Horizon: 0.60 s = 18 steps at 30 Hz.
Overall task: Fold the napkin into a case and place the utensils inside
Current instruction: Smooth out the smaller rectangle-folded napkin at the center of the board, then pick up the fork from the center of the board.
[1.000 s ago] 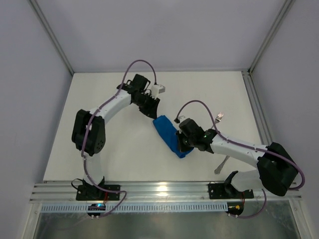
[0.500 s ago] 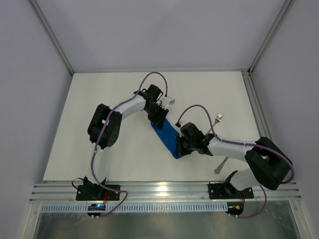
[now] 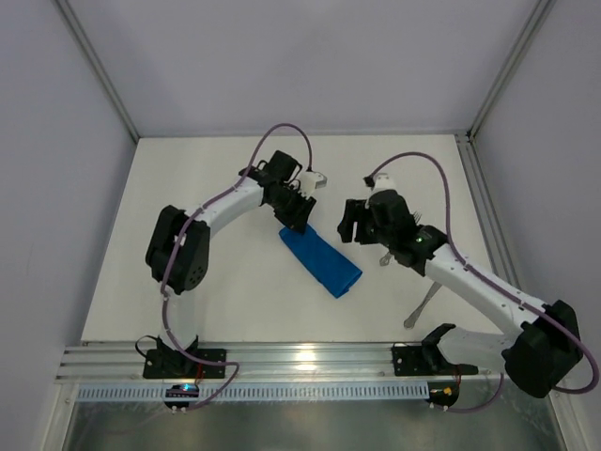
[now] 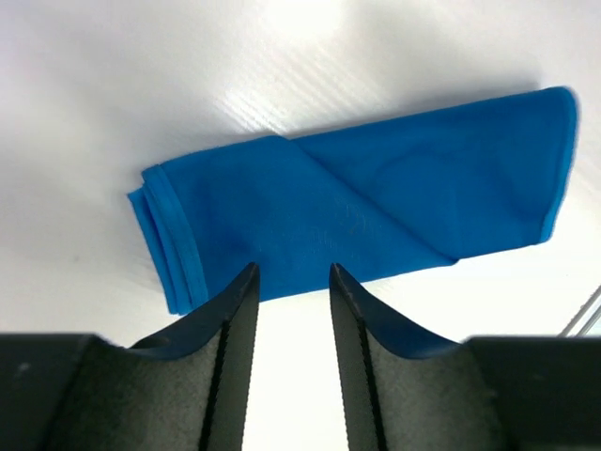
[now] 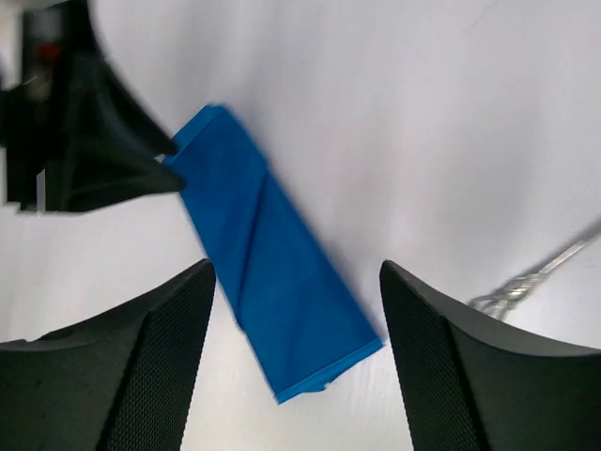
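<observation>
Condition at inspection: the bright blue soft cloth napkin (image 3: 319, 261) lies flat on the white table (image 3: 214, 286) as a narrow, elongated rectangle. It is set diagonally between the two arms, and a diagonal fold line is visible across its top layer in the right wrist view. A second ago the right gripper (image 3: 349, 225) was clenched and pressed down on the near end of this cloth. It has since let go, risen and swung off to the right. Its fingers now stand wide apart with nothing between them, and the cloth shows through the gap from above. The left gripper (image 3: 297, 222) remains at the far end of the napkin. Its fingers are a little apart with bare table showing between them, so nothing is seen clamped, though the tips sit at the cloth's edge. The cloth itself was already a tidy strip and has hardly changed. Judgement: the folding stage appears finished or nearly so, and the case is ready to receive cutlery. One slim silver metal utensil (image 3: 420, 307) lies near the right arm's base, well apart from the napkin. A second silver piece (image 5: 535, 272) lies just right of the cloth, too blurred to identify. Neither has been inserted.
</observation>
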{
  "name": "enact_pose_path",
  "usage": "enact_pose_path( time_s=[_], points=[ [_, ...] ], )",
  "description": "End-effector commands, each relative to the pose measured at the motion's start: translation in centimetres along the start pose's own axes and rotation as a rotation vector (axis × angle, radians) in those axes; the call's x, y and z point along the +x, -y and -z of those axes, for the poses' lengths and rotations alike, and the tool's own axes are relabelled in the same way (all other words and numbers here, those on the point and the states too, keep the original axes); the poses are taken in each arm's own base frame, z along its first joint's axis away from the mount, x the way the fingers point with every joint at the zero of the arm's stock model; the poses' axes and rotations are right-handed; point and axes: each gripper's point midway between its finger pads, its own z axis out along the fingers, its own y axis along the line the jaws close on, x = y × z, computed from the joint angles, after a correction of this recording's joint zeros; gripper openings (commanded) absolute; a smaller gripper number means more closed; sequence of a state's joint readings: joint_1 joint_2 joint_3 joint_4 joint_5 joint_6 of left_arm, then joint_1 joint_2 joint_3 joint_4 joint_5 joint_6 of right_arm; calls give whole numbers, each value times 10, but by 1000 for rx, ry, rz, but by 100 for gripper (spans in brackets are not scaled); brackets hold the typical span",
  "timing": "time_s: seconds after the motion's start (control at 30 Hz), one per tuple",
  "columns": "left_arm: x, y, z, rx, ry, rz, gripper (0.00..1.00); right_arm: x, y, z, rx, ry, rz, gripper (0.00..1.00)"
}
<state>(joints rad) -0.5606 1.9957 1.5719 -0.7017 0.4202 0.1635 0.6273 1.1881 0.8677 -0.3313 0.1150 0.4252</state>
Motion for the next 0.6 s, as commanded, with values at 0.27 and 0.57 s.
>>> enact_pose_path(
  time_s=[0.27,0.57],
  points=[
    [-57,11,85,-5,220,-57,99,20,165,77,683,-39,-539,92],
    [-28,-22,119,-143,184,-72,99,126,200,98,846,-258,-799,81]
  ],
)
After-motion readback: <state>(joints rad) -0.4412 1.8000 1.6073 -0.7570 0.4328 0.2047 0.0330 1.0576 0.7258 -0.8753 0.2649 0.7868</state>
